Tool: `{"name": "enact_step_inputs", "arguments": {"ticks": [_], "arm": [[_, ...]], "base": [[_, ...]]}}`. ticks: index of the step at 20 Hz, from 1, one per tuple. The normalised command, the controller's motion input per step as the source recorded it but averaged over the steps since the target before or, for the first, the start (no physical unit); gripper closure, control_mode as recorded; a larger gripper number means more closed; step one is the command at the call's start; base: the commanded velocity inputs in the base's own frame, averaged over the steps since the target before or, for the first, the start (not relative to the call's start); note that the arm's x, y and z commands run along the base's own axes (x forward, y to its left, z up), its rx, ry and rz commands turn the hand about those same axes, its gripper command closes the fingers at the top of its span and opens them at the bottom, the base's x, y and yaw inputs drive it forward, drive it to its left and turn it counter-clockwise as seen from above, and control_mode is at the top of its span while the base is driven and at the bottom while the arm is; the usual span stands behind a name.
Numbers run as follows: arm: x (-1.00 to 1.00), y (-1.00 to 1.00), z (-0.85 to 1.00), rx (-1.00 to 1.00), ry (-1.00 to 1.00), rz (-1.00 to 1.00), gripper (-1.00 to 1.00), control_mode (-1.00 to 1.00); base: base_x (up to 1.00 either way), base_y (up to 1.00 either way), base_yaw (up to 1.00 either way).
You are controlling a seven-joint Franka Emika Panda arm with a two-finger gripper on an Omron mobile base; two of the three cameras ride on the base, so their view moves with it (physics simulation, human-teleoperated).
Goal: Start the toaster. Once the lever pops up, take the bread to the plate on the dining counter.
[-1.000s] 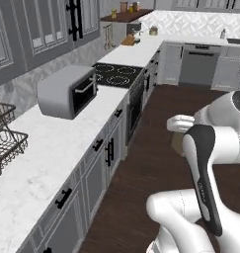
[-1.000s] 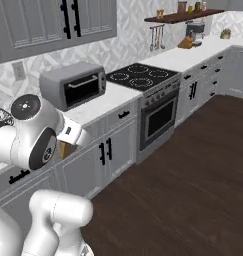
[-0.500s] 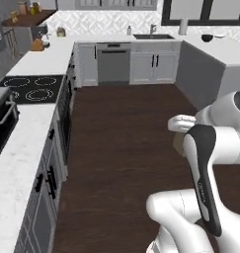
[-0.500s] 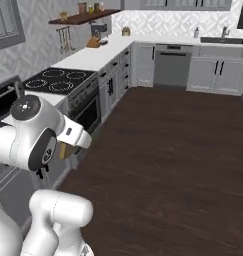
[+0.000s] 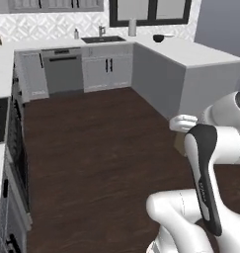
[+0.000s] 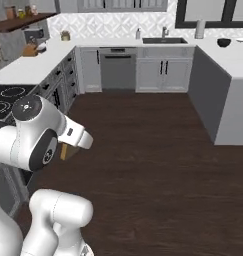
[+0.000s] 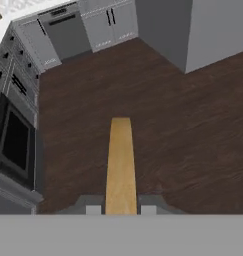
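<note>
While gripper [image 7: 121, 210] clamped: unmarked bread [image 7: 120, 160]

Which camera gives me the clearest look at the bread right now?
The hand view: the bread runs edge-on up from between the tool tips, over dark floor. Each base view shows just a tan corner beside the arm's wrist.

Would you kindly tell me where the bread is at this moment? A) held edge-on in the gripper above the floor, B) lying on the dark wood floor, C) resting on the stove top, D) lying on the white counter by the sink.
A: in the hand view the bread stands edge-on between the fingertips of the gripper, with the dark wood floor behind it.
</note>
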Motion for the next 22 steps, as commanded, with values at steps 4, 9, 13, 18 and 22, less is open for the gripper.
{"name": "enact_step_inputs", "arguments": {"ticks": [4, 9, 13, 18, 22], "arm": [[0.0, 0.0, 0.0, 0.0, 0.0, 0.0, 1.0, 1.0], [0.0, 0.0, 0.0, 0.0, 0.0, 0.0, 1.0, 1.0], [0.0, 0.0, 0.0, 0.0, 0.0, 0.0, 1.0, 1.0], [0.0, 0.0, 0.0, 0.0, 0.0, 0.0, 1.0, 1.0], [0.0, 0.0, 0.0, 0.0, 0.0, 0.0, 1.0, 1.0]], "base": [[1.0, -0.3, -0.32], [1.0, -0.7, -0.26], [1.0, -0.86, -0.18], [1.0, -0.97, -0.13], [1.0, -0.97, -0.13]]}}
